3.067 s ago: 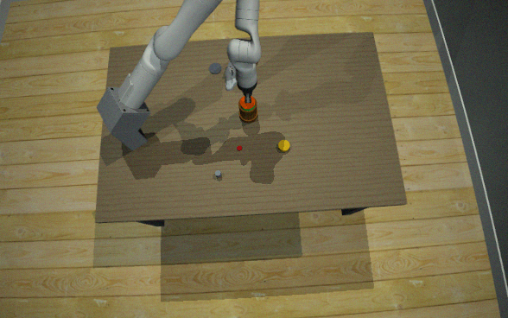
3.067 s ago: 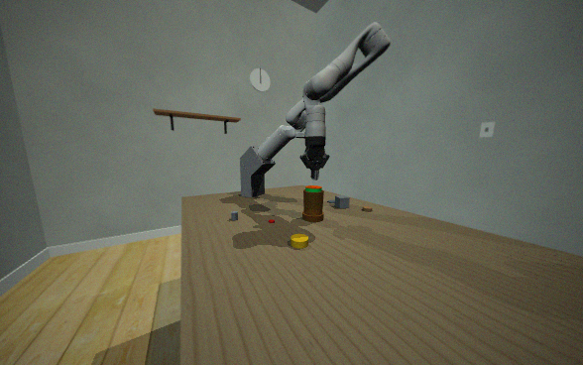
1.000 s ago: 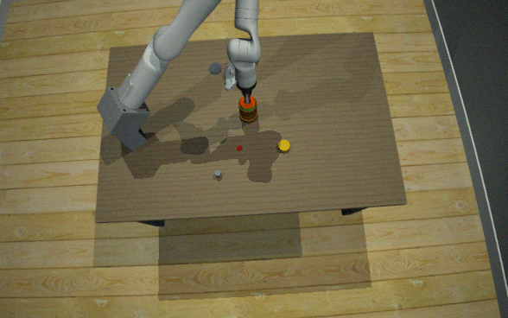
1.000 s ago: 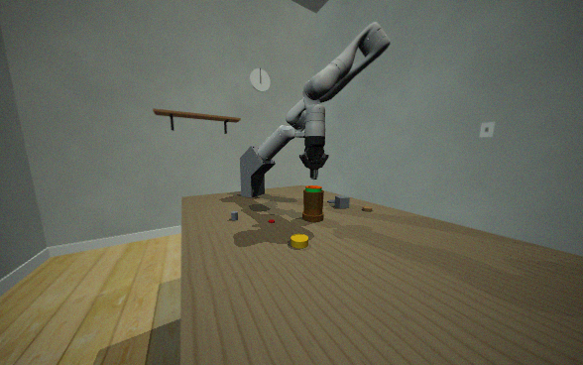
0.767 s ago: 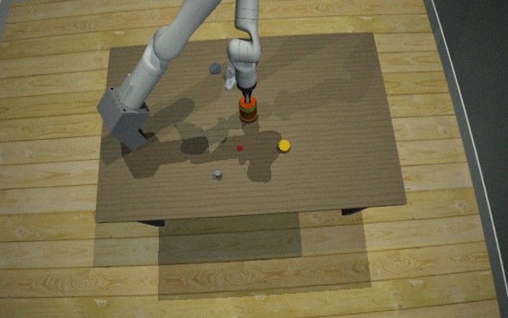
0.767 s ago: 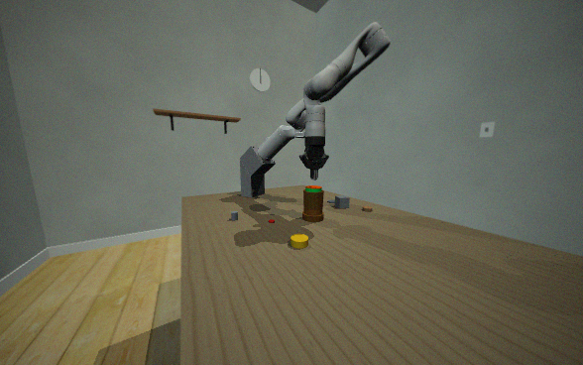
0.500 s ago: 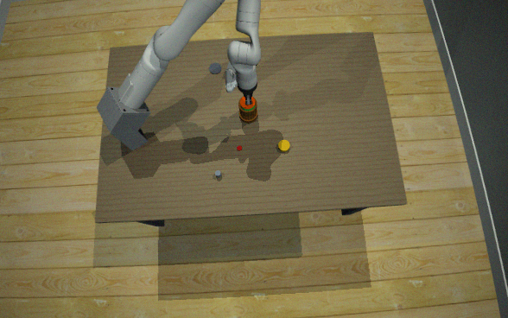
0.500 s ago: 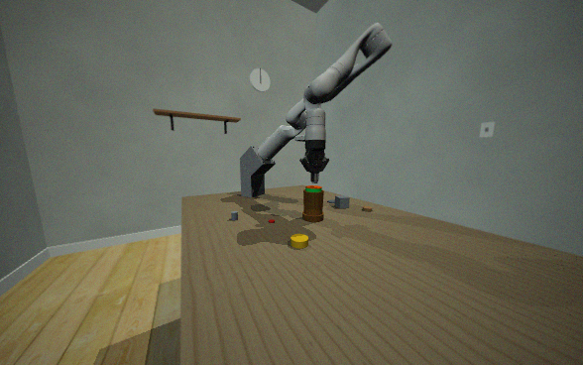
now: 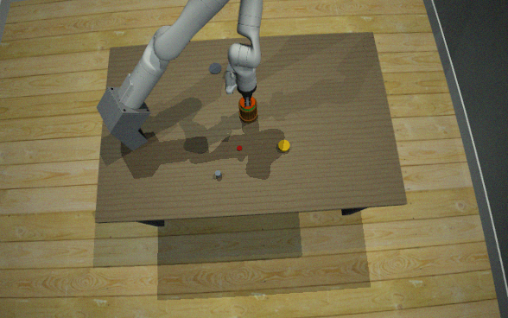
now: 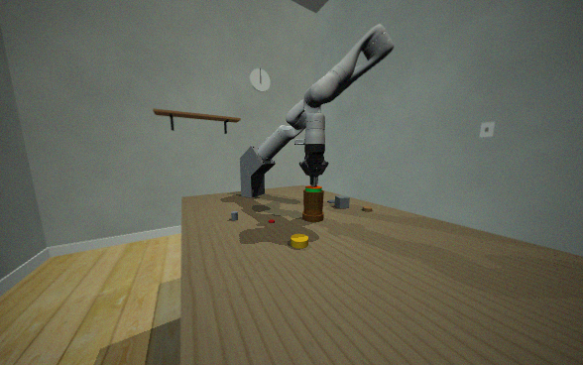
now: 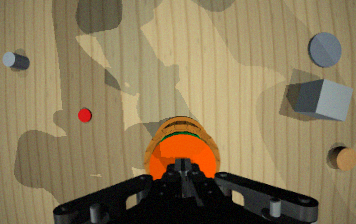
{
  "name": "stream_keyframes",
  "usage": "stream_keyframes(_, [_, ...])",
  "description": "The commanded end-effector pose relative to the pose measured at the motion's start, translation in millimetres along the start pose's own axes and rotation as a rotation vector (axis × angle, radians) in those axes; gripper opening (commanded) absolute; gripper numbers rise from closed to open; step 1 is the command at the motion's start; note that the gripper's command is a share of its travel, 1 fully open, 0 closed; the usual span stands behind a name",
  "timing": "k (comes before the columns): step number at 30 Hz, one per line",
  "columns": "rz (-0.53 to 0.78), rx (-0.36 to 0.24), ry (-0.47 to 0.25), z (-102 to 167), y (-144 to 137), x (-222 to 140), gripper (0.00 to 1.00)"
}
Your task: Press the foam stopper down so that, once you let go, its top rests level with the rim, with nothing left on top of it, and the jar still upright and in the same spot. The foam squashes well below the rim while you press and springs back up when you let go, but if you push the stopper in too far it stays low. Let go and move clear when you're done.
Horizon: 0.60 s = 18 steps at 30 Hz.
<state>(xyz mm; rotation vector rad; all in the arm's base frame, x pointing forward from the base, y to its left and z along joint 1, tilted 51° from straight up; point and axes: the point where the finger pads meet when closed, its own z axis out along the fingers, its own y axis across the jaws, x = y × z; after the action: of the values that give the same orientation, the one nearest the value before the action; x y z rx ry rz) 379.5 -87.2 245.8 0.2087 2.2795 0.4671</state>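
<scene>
A brown jar stands upright near the middle of the table; it also shows in the top view. An orange foam stopper fills its mouth, with a green band just under it, and its top sits slightly above the rim. My gripper is shut, points straight down and is centred over the stopper, with its fingertips at or on the stopper's top. Nothing is between the fingers.
A yellow disc, a small red dot and a small grey cylinder lie in front of the jar. A grey cube, a grey disc and a tan cylinder lie behind it.
</scene>
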Motion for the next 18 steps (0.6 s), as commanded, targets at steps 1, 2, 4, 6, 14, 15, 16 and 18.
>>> stream_keyframes(1, [0.000,0.001,0.000,0.0,-0.3,0.0,0.00])
stream_keyframes(2, [0.000,0.001,0.000,0.1,-0.3,0.0,0.00])
stream_keyframes(4, [0.000,0.001,0.000,0.4,-0.3,0.0,0.00])
stream_keyframes(6, [0.000,0.001,0.000,0.9,-0.3,-0.1,0.00])
stream_keyframes(14, [0.000,0.000,0.000,3.1,-0.3,-0.1,0.00])
stream_keyframes(15, [0.000,0.001,0.000,3.5,-0.3,-0.1,0.00])
stream_keyframes(16, [0.000,0.001,0.000,4.1,-0.3,-0.1,0.00])
stream_keyframes(18, [0.000,0.001,0.000,5.2,-0.3,0.0,0.00])
